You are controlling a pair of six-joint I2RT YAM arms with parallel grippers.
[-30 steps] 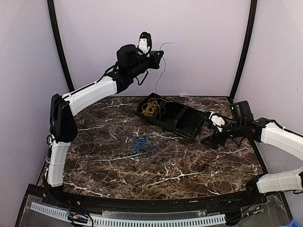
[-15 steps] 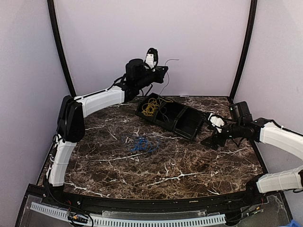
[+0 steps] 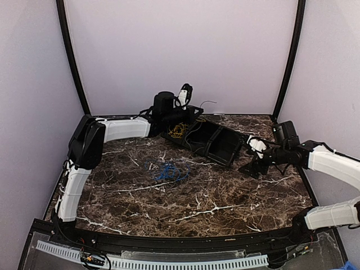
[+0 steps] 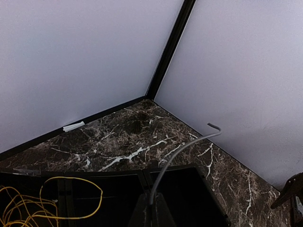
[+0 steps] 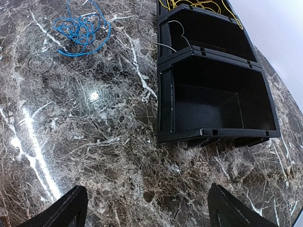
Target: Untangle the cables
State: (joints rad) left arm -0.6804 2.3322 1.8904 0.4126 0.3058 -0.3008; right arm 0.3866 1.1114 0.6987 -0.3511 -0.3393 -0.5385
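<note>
From above, the left pincer (image 3: pixel 192 111) hangs low over the black three-compartment plastic bin (image 3: pixel 216 157), whose end compartment holds the yellow wire coil (image 3: pixel 178 130). The blue wire coil (image 3: pixel 169 171) lies apart on the brown marbled tabletop (image 3: pixel 225 197). The left wrist view shows that pincer clamped on a thin grey wire (image 4: pixel 182 149). The right wrist view shows the right pincer (image 5: pixel 147 213) spread wide and empty, near the bin. Likely step: binning the grey wire. The next move would be to keep hold of it while the right pincer moves toward the bin.

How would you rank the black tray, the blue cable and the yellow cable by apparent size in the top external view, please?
1. black tray, largest.
2. blue cable.
3. yellow cable, though this is unsure: it lies farther from the camera and is partly hidden, so the two cables may be alike.
</note>
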